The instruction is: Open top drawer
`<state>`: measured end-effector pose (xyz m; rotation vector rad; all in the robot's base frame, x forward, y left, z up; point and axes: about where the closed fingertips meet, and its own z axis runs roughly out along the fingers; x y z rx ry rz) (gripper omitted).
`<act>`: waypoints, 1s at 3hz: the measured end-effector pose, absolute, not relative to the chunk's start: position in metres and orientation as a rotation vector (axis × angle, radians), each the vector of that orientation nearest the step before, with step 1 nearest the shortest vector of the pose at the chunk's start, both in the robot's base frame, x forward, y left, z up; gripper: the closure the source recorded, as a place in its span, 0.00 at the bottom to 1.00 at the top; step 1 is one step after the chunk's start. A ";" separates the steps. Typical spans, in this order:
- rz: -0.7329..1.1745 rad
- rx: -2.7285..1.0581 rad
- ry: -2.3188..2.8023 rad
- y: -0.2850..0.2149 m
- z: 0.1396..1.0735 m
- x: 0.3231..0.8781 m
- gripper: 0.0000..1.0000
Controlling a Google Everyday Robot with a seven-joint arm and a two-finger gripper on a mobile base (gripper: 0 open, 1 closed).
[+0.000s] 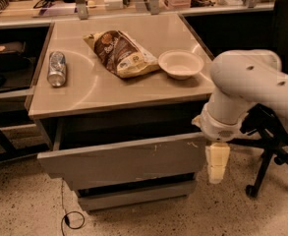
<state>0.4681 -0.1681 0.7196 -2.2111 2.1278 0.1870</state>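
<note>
The top drawer [124, 162] is a wide grey handleless front with pale scratches right of centre. It stands pulled out from the cabinet, with a dark gap between it and the counter edge above. My gripper [217, 163] hangs pointing down from the white arm [246, 90], right at the drawer front's right end. Whether it touches the panel is hidden by the wrist.
On the beige counter [84, 95] lie a silver can [56, 68], a brown chip bag [121, 53] and a white bowl [181, 64]. A narrower grey drawer front [138, 196] sits below. A black chair base [271, 149] stands at right, and a cable [72, 219] lies on the floor.
</note>
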 end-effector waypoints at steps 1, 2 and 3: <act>0.170 -2.188 2.163 -0.191 0.756 0.447 0.00; 0.161 -2.129 2.191 -0.199 0.793 0.438 0.00; 0.137 -2.145 2.178 -0.196 0.783 0.439 0.00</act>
